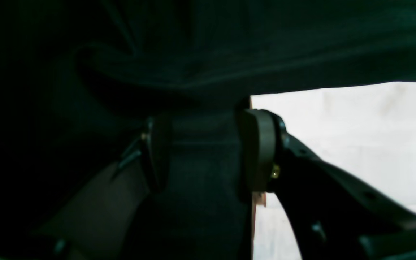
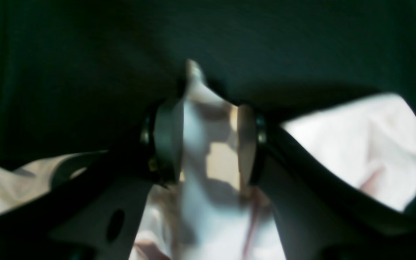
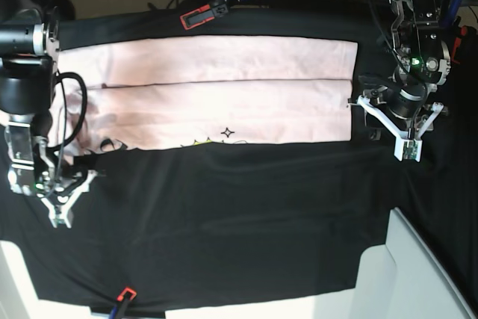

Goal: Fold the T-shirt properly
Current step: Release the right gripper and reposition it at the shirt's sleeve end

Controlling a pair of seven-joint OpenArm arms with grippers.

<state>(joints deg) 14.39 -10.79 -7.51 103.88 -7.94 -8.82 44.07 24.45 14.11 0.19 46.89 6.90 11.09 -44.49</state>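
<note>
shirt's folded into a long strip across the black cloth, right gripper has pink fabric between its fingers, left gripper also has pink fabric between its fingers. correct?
One thing is off: the left gripper has only the dark table cloth between its fingers, no pink fabric, as the left wrist view shows. The rest stands: the T-shirt lies as a long strip on the black cloth, and the right gripper has pink fabric between its fingers.

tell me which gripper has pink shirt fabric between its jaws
The right gripper: pink T-shirt fabric sits between its jaws. The left gripper shows only black table cloth there.
</note>
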